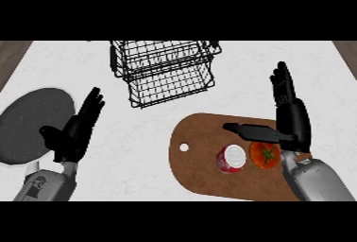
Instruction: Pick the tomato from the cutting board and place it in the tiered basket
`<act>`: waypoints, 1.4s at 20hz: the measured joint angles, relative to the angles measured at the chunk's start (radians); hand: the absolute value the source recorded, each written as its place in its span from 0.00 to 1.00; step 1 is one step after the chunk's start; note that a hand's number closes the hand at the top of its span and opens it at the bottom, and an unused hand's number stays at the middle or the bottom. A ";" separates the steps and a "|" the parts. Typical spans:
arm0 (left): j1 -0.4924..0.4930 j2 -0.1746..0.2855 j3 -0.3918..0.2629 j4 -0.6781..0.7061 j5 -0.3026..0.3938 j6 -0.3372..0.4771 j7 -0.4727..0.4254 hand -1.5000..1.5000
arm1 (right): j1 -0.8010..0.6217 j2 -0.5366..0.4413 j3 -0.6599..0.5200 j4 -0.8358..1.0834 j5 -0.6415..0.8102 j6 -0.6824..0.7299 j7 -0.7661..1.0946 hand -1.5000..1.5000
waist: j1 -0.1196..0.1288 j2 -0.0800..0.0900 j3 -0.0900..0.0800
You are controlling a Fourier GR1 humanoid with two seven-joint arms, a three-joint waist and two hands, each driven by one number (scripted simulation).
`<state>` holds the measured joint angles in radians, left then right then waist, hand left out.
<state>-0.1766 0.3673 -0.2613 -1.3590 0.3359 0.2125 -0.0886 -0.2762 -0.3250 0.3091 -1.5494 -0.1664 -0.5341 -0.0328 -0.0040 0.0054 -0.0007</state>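
Right robot hand [293, 124] open at the view's right: fingers straight and together, pointing up-frame, thumb stretched out leftward, nothing held. Raised over the right end of an oblong brown wooden cutting board [202, 166]. Just below the thumb, a round red-orange tomato [265, 155] with a green stalk star, lying on the board, not gripped; its right edge cut off by the grey wrist. Just left of the tomato, a small red can [232, 157] with a white end, tilted; touching or apart, cannot tell. Small round hole near the board's left edge.

Up-frame of the board and well apart from it, a black wire tiered basket [167, 71], standing on the desk [140, 142]; tiers hard to separate through the mesh.

Left robot hand [73, 133] open and resting at the left, fingers up, overlapping a dark grey speckled round frying pan cut by the left edge.

Desk white, faintly marbled. Brown wood-grain strips [14, 54] at both upper corners.
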 measured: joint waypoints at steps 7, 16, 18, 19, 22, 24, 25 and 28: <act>0.015 -0.031 -0.052 0.033 -0.028 -0.084 -0.049 0.50 | -0.001 0.096 0.079 -0.015 0.186 -0.168 -0.057 0.00 | -0.002 -0.006 0.000; 0.047 -0.012 -0.042 0.036 -0.034 -0.093 -0.056 0.50 | 0.068 -0.248 0.191 -0.118 0.483 -0.044 0.372 0.00 | -0.044 -0.029 -0.013; 0.053 -0.016 -0.044 0.037 -0.037 -0.089 -0.061 0.50 | 0.076 -0.325 0.219 -0.130 0.527 0.033 0.465 0.00 | -0.048 -0.030 -0.016; 0.054 -0.018 -0.044 0.038 -0.039 -0.087 -0.061 0.50 | 0.080 -0.362 0.232 -0.145 0.546 0.074 0.513 0.00 | -0.051 -0.031 -0.017; 0.057 -0.019 -0.045 0.035 -0.040 -0.088 -0.063 0.50 | 0.067 -0.441 0.276 -0.222 0.584 0.208 0.675 0.00 | -0.046 -0.031 -0.016; 0.058 -0.021 -0.049 0.030 -0.043 -0.088 -0.062 0.50 | 0.056 -0.478 0.301 -0.306 0.592 0.298 0.794 0.00 | -0.044 -0.031 -0.014; 0.055 -0.021 -0.049 0.026 -0.043 -0.090 -0.059 0.50 | 0.044 -0.485 0.314 -0.350 0.599 0.338 0.863 0.00 | -0.040 -0.030 -0.013; 0.041 -0.033 -0.051 0.034 -0.046 -0.093 -0.058 0.50 | -0.005 -0.484 0.341 -0.478 0.606 0.451 1.056 0.00 | -0.029 -0.024 -0.010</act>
<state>-0.1360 0.3345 -0.3126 -1.3249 0.2895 0.1199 -0.1470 -0.2814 -0.8093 0.6496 -2.0271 0.4399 -0.0827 1.0227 -0.0328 -0.0186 -0.0107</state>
